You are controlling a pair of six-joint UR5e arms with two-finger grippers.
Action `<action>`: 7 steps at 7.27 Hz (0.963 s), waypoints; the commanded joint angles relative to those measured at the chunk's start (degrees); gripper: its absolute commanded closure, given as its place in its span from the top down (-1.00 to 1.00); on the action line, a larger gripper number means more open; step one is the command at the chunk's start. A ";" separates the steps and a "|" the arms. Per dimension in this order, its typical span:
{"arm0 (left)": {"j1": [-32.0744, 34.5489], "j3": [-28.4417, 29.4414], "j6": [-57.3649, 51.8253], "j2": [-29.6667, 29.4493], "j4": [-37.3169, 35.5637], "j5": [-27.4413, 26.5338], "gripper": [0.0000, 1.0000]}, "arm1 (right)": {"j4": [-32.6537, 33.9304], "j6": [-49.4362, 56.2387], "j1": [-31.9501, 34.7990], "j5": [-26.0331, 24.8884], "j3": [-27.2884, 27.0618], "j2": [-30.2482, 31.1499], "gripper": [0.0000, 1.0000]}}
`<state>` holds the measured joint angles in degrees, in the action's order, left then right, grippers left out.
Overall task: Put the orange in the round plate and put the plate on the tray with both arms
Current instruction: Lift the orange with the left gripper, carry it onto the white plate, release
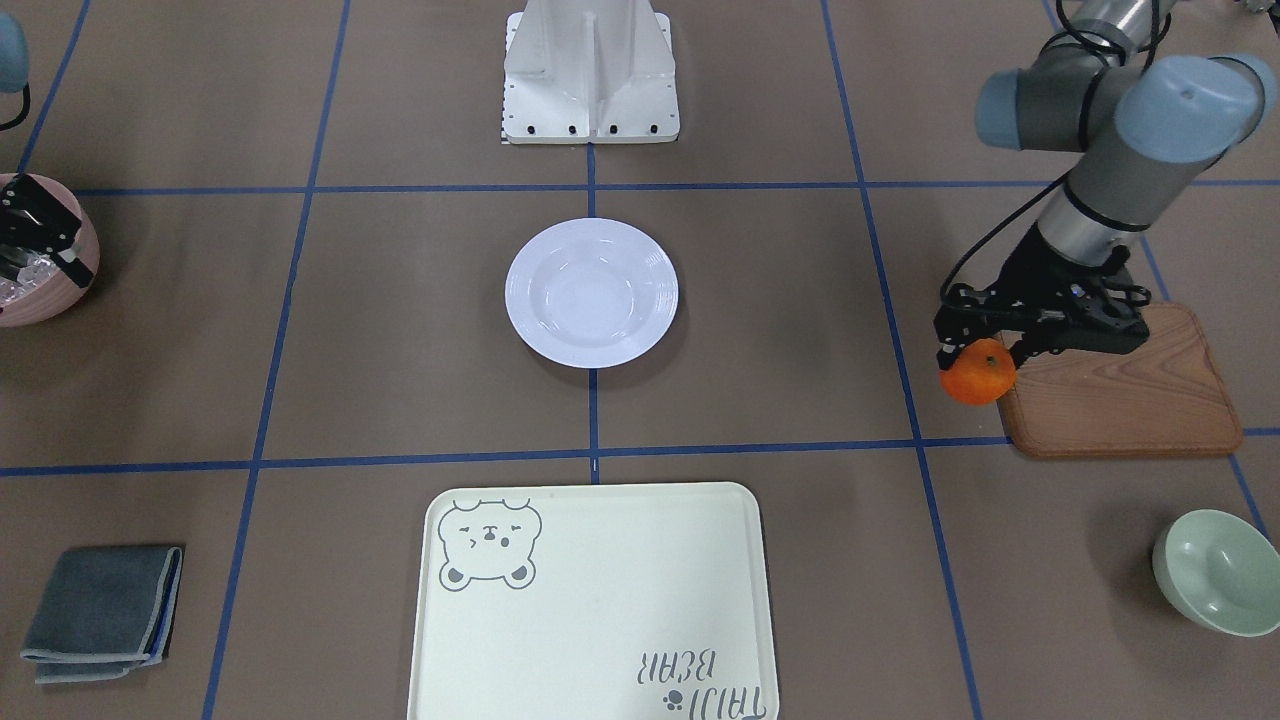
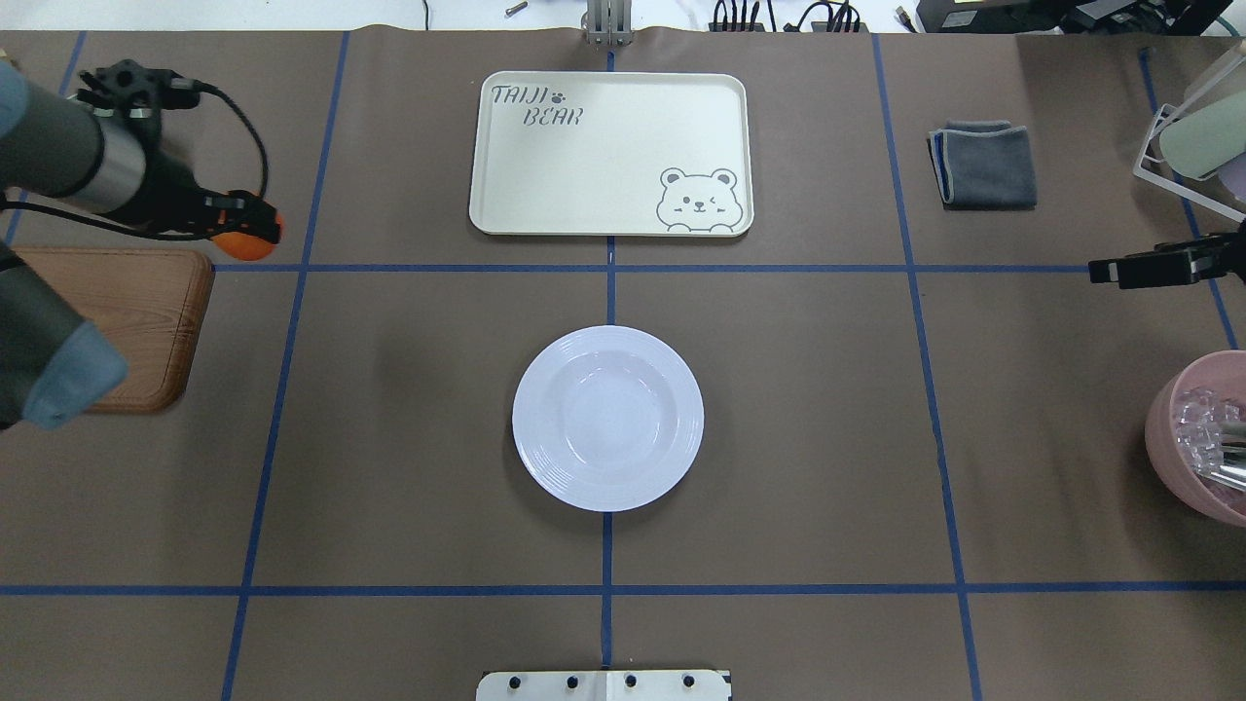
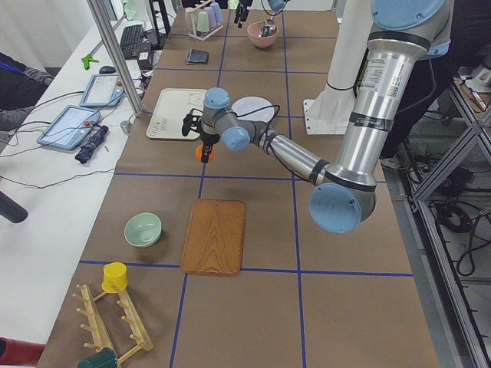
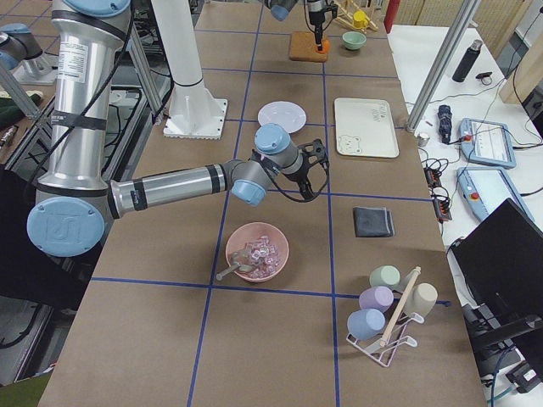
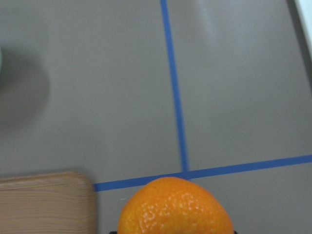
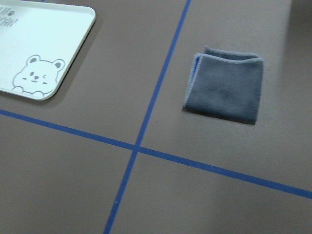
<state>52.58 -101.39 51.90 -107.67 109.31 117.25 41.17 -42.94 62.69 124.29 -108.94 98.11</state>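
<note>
My left gripper (image 1: 975,352) is shut on the orange (image 1: 978,374) and holds it in the air just past the corner of a wooden board. The wrist view shows the orange (image 5: 175,207) over a blue tape crossing. The white round plate (image 2: 607,419) sits empty at the table's centre, far from both grippers. Beyond it lies the cream tray (image 2: 604,146) with the bear drawing, nothing on it. My right gripper (image 2: 1098,270) hovers at the table's right side near a pink bowl; it looks open and holds nothing.
A brown wooden board (image 1: 1120,390) lies under the left arm, with a pale green bowl (image 1: 1220,570) near it. A pink bowl (image 2: 1197,448) of clear cubes, a folded grey cloth (image 2: 983,164) and a cup rack (image 2: 1192,136) are on the right. The white base stand (image 1: 590,75) is in front of the plate.
</note>
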 commanded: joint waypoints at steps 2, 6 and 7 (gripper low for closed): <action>-13.94 0.14 16.07 -17.18 -15.75 -9.71 -1.00 | -2.15 -25.60 -6.95 -1.06 -0.14 -2.64 1.00; -28.39 9.16 27.10 -27.31 -16.32 -20.73 -1.00 | -1.36 -40.34 -21.97 -20.72 0.04 -9.41 0.97; -30.24 9.80 27.20 -27.77 -16.06 -22.39 -1.00 | 0.12 -41.60 -23.22 -22.24 -0.13 -10.65 0.97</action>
<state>25.05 -93.67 78.13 -133.88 93.02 97.05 40.06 -81.85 42.22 105.39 -109.04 89.36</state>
